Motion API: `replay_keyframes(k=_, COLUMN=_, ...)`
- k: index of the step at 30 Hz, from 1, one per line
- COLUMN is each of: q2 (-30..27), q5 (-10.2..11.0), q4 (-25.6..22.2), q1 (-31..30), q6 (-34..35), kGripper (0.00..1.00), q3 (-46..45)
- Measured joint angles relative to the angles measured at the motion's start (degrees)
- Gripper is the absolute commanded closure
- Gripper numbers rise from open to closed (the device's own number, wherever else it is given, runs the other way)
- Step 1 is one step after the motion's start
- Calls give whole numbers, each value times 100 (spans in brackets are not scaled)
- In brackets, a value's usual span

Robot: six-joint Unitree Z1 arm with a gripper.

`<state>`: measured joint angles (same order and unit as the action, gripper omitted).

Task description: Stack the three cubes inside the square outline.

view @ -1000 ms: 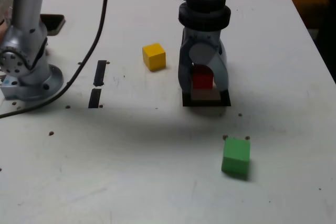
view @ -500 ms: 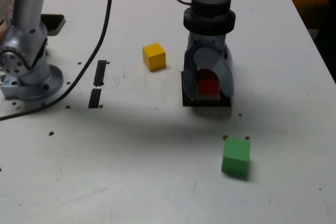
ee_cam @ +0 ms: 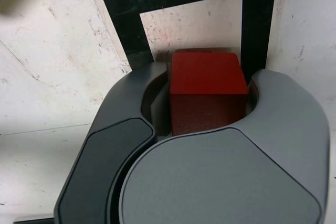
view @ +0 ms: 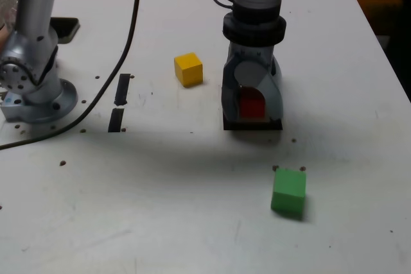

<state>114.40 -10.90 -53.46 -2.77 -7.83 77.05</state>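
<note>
Currently placing first cube: gripper (view: 252,108) opening to release red cube (view: 251,103), down inside square outline (ee_cam: 126,9). Next: finishing the release, rising, then fetching yellow cube (view: 188,69) at 10 o'clock.

The red cube (view: 252,102) sat upright within the square outline (view: 229,124), a thick black border around a white centre, lying flat on the table. In the wrist view the red cube (ee_cam: 207,92) showed a plain matte top and one darker side face, its far edge over the white centre of the square outline (ee_cam: 124,16). The yellow cube (view: 188,69) stood well apart toward the exterior view's left, slightly rotated. The green cube (view: 288,191), a little larger, rested alone nearer the camera, toward the exterior view's right, clear of the outline.
</note>
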Motion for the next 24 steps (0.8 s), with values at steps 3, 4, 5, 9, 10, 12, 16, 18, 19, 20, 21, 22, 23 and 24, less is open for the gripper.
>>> replay_keyframes(k=3, q2=0, q5=31, q4=0, q1=0, q6=-17, kGripper=48, q3=-1)
replay_keyframes(k=4, q2=0, q5=46, q4=3, q1=0, q6=-22, kGripper=48, q3=-3)
replay_keyframes(k=5, q2=1, q5=62, q4=11, q1=0, q6=-28, kGripper=47, q3=-7)
replay_keyframes(k=9, q2=9, q5=120, q4=31, q1=0, q6=-33, kGripper=44, q3=-13)
replay_keyframes(k=10, q2=11, q5=127, q4=34, q1=0, q6=-34, kGripper=43, q3=-15)
replay_keyframes(k=12, q2=11, q5=151, q4=35, q1=0, q6=-36, kGripper=41, q3=-19)
replay_keyframes(k=16, q2=11, q5=169, q4=40, q1=9, q6=-56, kGripper=38, q3=-41)
replay_keyframes(k=18, q2=11, q5=169, q4=40, q1=14, q6=-66, kGripper=36, q3=-44)
replay_keyframes(k=19, q2=11, q5=169, q4=40, q1=14, q6=-69, kGripper=35, q3=-47)
replay_keyframes(k=20, q2=11, q5=169, q4=40, q1=14, q6=-70, kGripper=35, q3=-49)
replay_keyframes(k=21, q2=11, q5=169, q4=40, q1=14, q6=-70, kGripper=34, q3=-50)
replay_keyframes(k=22, q2=11, q5=170, q4=40, q1=14, q6=-70, kGripper=34, q3=-51)
replay_keyframes(k=23, q2=11, q5=170, q4=40, q1=14, q6=-70, kGripper=34, q3=-51)
replay_keyframes(k=24, q2=11, q5=170, q4=40, q1=14, q6=-70, kGripper=34, q3=-51)
